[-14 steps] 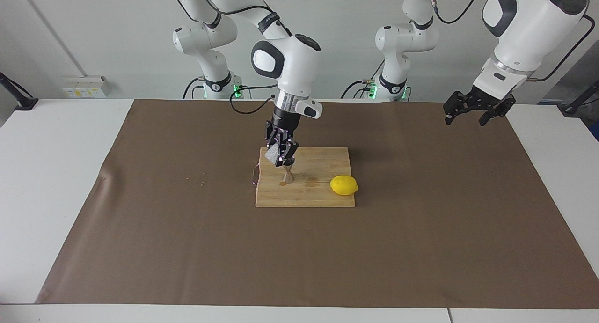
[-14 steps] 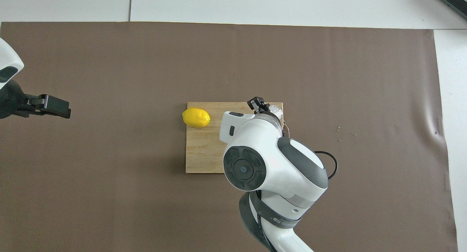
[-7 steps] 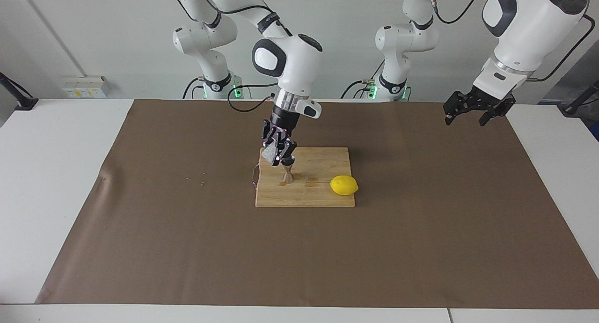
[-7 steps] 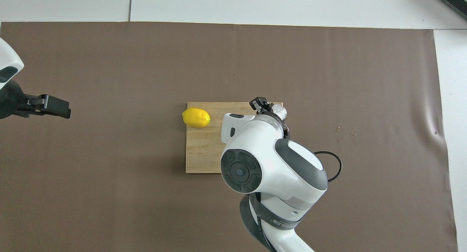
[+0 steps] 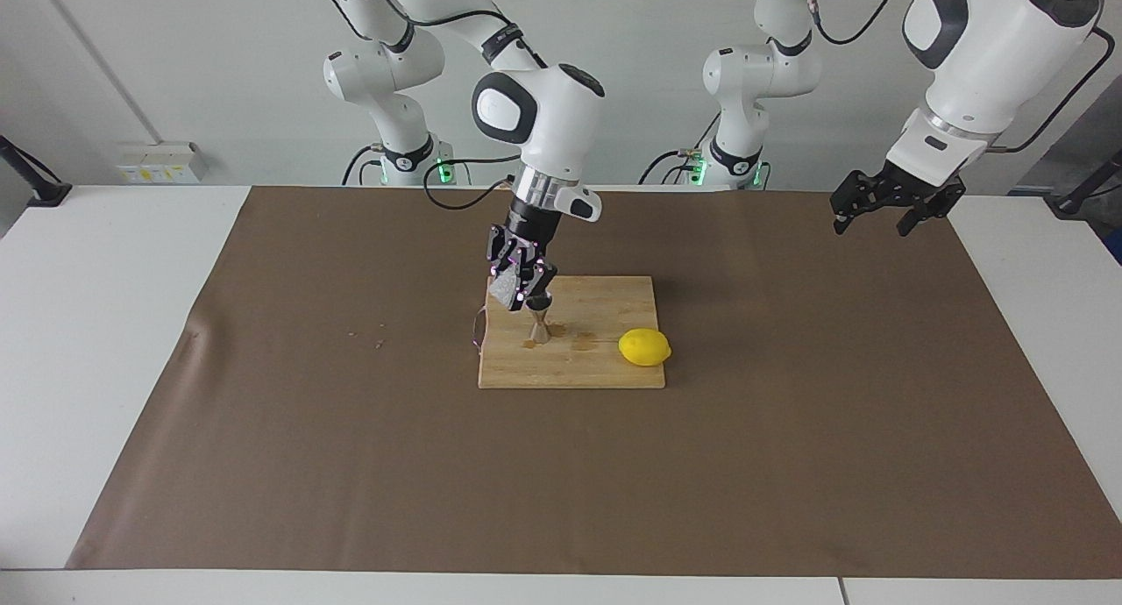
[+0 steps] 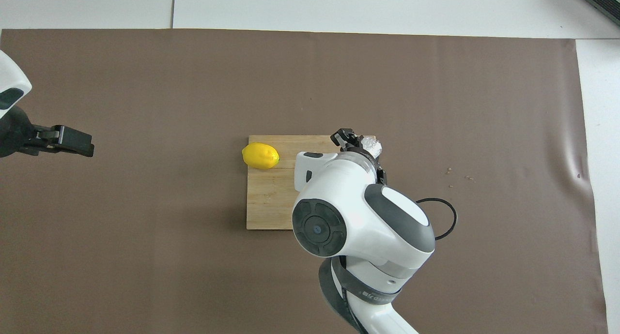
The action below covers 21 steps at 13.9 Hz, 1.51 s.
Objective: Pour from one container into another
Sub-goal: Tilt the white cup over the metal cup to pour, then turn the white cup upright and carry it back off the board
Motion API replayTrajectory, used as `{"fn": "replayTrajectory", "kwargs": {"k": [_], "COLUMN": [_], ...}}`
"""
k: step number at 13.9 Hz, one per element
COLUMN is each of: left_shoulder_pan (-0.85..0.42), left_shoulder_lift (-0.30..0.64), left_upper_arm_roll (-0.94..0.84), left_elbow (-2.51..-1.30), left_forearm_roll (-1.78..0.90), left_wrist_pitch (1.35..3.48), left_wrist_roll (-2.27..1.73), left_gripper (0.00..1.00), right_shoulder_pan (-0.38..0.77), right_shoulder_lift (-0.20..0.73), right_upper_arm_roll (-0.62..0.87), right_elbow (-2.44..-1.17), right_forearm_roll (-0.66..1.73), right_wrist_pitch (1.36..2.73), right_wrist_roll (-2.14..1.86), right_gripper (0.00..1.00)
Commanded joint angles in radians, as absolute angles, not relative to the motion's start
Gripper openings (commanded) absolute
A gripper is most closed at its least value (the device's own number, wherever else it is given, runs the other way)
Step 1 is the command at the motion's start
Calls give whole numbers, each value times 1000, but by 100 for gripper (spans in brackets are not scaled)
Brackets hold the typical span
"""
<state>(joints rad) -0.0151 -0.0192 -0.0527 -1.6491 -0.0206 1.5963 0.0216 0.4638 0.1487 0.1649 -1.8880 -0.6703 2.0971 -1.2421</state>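
Gripping the tilted cup [image 5: 506, 287] between clamped jaws at centre frame, the right gripper [image 5: 519, 291] holds it just above the jigger [image 5: 540, 322] standing on the board [image 5: 605, 368], while the left gripper [image 5: 885, 210] waits upper right, jaws apart.

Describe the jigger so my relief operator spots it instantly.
Find the wooden cutting board mid-table. The jigger stands on it, just below the right gripper and its glass cup. It is slim, steel, hourglass-shaped, unlike the round yellow lemon.
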Motion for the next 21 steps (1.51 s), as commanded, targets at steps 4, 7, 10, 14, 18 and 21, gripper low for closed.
{"fn": "replayTrajectory", "kwargs": {"k": [4,7,10,14,18,21], "left_shoulder_pan": [-8,-8,-8,-8,-8,-8], "left_shoulder_lift": [-35,-35,-37,-35,-37,-37], "left_upper_arm_roll": [-55,-55,-55,-55,-55,-55], "left_elbow": [-1658,-1660,-1658,-1660,-1658,-1658], "left_forearm_roll": [-26,-26,-26,-26,-26,-26], "left_wrist_pitch": [1585,1585,1583,1585,1585,1585], "left_wrist_roll": [23,23,23,23,23,23], "left_gripper": [100,100,100,100,100,100], "right_shoulder_pan": [448,448,442,399,335,284], "right_shoulder_lift": [132,138,140,140,140,140], "right_upper_arm_roll": [176,176,175,175,175,175], "right_elbow": [-1902,-1888,-1888,-1885,-1882,-1884], "right_forearm_roll": [-680,-591,-511,-434,-275,-227], "right_wrist_pitch": [2079,2071,2072,2086,2094,2095], "right_wrist_roll": [-1256,-1253,-1247,-1226,-1201,-1192], "right_gripper": [8,8,8,8,8,8]}}
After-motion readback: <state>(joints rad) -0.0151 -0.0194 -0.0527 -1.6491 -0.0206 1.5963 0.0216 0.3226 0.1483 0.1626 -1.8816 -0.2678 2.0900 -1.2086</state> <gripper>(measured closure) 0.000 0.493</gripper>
